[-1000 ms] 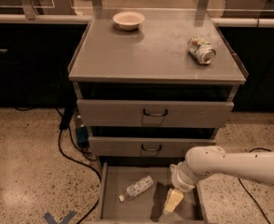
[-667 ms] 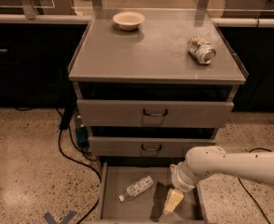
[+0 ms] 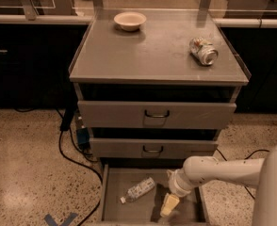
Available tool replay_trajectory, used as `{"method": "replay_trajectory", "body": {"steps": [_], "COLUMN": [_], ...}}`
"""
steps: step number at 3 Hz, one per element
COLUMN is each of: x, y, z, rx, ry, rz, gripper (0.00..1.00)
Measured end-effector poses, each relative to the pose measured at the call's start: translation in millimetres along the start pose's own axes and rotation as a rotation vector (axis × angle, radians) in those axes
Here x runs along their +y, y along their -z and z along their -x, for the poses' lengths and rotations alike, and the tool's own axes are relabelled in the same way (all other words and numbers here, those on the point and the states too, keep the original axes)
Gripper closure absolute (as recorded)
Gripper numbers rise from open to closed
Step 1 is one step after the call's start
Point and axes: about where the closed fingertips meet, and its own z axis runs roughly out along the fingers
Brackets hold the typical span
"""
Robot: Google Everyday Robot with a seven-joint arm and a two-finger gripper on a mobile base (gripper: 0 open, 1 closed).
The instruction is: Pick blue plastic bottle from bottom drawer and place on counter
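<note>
**Gripper [image 3: 168, 205] low in the drawer, bottle not yet taken**

Gripper hangs point-down inside the bottom drawer [image 3: 129, 212], in its right half, at the end of the white arm [image 3: 218, 171] that reaches in from the right. Whether it is open or closed cannot be told from this view, but nothing appears to be held in it. To its left and apart from it, the blue plastic bottle [image 3: 138, 190] lies on its side on the drawer floor, slanted, with 1 end toward the front left. Above, the 2 upper drawers [image 3: 156, 114] stand less far out, each with a dark handle. On the counter [image 3: 148, 55] rest a crushed can [image 3: 204, 51] at the right and a pale bowl [image 3: 130, 20] at the back. By my reading, neither of the 2 main steps is done. The drawer is open and the approach is under way, but the grasp, the lift and the placing on the counter are all left.
</note>
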Motion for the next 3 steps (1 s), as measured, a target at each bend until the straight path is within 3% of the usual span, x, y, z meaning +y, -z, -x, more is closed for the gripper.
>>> {"method": "replay_trajectory", "body": {"steps": [1,3], "x": [-20,-45], "y": [-65,-155], "z": [8,37], "rx": [-0.024,-0.060], "ry": [0.048,0.122], "rz": [-0.004,0.068], "gripper": [0.00,0.00]}}
